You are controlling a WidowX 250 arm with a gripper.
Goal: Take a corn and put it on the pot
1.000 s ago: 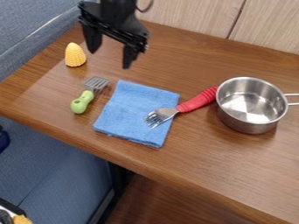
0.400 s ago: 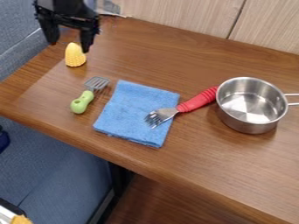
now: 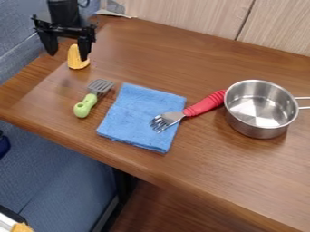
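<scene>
Gripper [image 3: 67, 55] spread at corn [image 3: 74, 62], upright at table's [image 3: 205, 172] 10 o'clock. Corn looks nearer the 3 o'clock finger; if we close off-centre, we could topple it.

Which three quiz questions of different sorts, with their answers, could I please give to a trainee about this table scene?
1. Multiple choice: How are the fingers of the gripper at the corn?
a) shut together
b) open, standing apart
c) crossed

2. True or false: The corn is outside the steel pot.

3. Fill in the colour: The tines of the red-handled fork lie on the ____ cloth.

Key: 1: b; 2: true; 3: blue
</scene>
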